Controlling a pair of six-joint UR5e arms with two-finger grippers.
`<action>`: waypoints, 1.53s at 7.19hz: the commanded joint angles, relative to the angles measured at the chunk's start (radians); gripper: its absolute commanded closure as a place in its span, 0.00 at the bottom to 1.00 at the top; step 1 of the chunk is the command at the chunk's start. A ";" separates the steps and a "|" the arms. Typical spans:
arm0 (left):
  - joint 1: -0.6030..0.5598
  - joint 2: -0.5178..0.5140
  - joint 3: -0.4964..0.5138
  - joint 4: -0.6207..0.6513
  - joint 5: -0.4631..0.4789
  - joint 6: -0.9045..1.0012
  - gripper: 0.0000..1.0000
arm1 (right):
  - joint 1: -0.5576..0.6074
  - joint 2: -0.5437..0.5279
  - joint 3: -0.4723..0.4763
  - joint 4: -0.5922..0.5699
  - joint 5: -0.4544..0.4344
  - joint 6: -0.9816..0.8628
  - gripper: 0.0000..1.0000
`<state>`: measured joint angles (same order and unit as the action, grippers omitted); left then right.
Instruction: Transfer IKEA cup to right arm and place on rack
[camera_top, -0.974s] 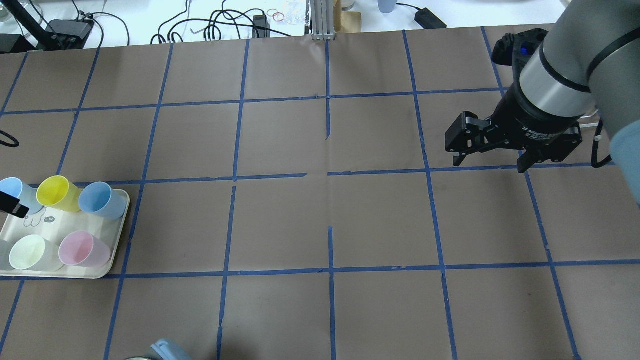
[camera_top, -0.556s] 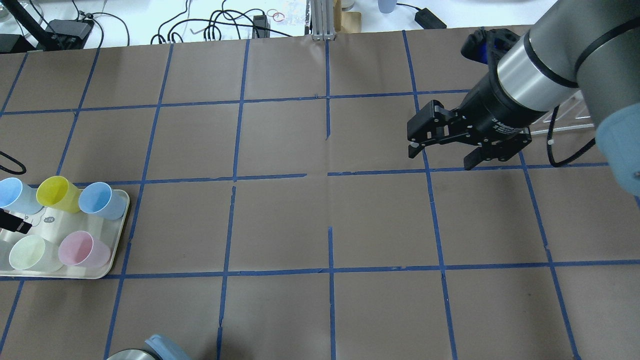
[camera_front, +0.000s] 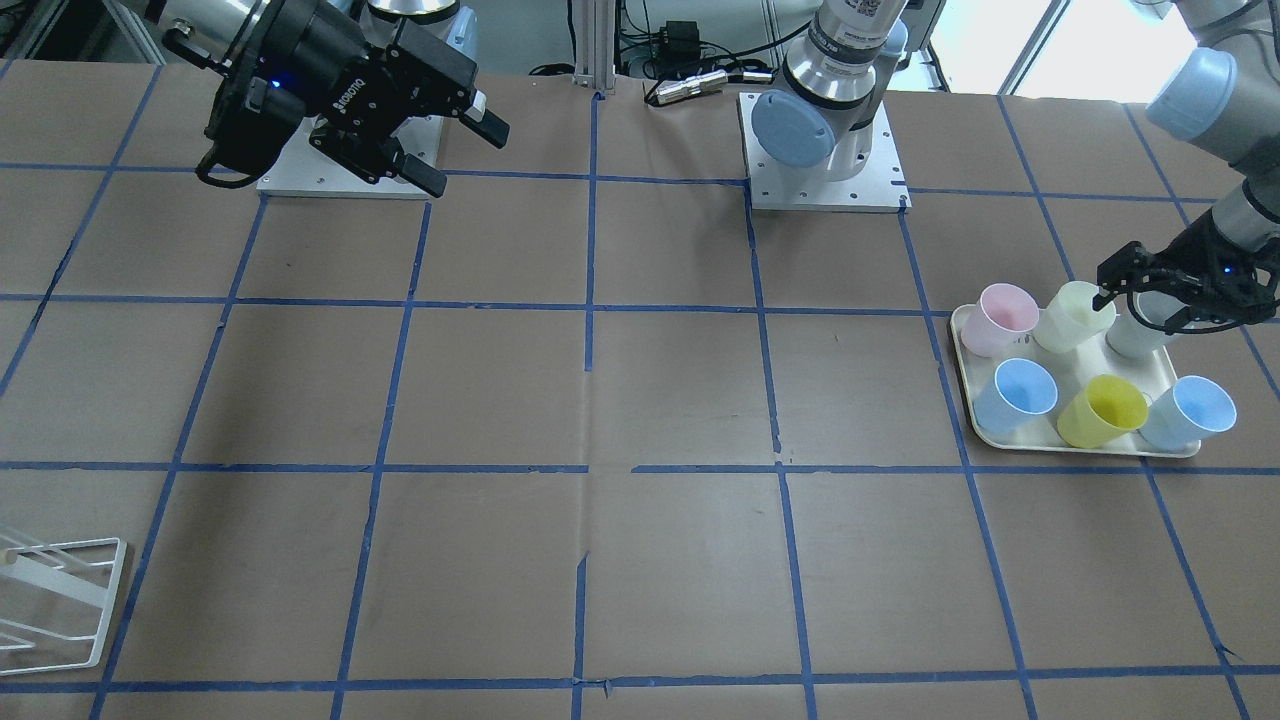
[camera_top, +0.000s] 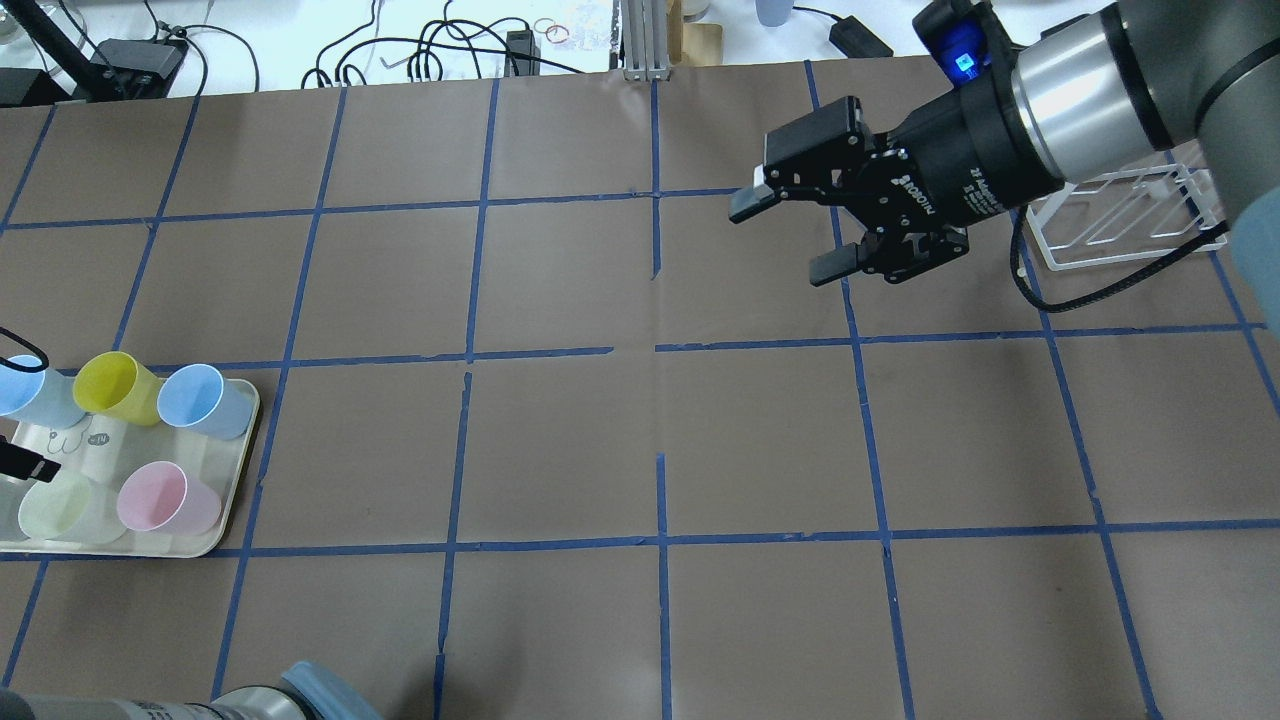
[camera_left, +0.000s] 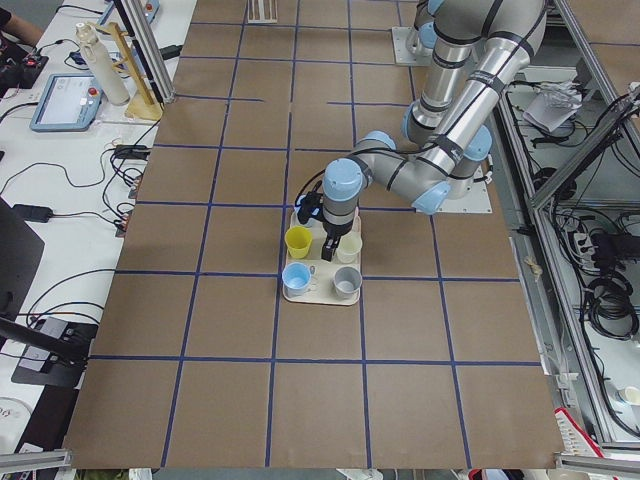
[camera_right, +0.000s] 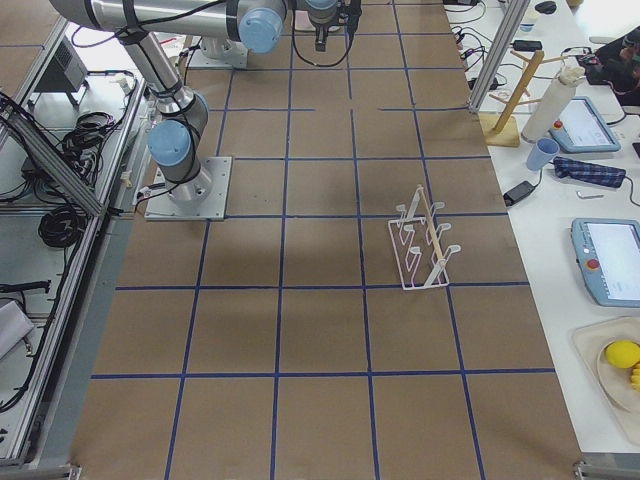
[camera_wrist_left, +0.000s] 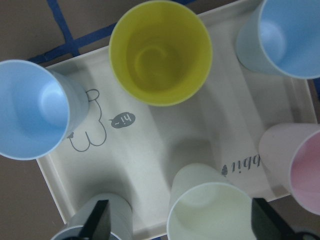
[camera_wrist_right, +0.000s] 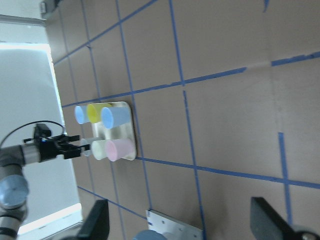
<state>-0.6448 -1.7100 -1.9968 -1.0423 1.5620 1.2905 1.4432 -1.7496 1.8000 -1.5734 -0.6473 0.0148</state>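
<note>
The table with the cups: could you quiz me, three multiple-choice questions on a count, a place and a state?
1. How many cups stand on the tray? A four; B six; C nine.
2. Where is the rack? A on the tray; B on the table, far from the tray; C in a gripper.
3. The right gripper is: A open and empty; B shut on a cup; C shut on the rack.
Answers: B, two rows of three; B, it stands alone at the table's opposite end; A, its fingers are spread with nothing between.
</note>
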 joint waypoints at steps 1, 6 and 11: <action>0.004 -0.026 0.000 0.002 0.001 0.047 0.06 | -0.026 -0.004 0.071 0.004 0.233 -0.027 0.00; 0.002 -0.051 -0.003 0.002 0.001 0.046 0.26 | -0.030 0.001 0.196 0.019 0.483 -0.286 0.00; 0.004 -0.063 -0.003 0.001 0.003 0.062 0.53 | -0.029 0.001 0.216 0.209 0.647 -0.378 0.00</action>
<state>-0.6413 -1.7691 -2.0003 -1.0415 1.5646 1.3512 1.4137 -1.7490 2.0126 -1.3964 -0.0105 -0.3433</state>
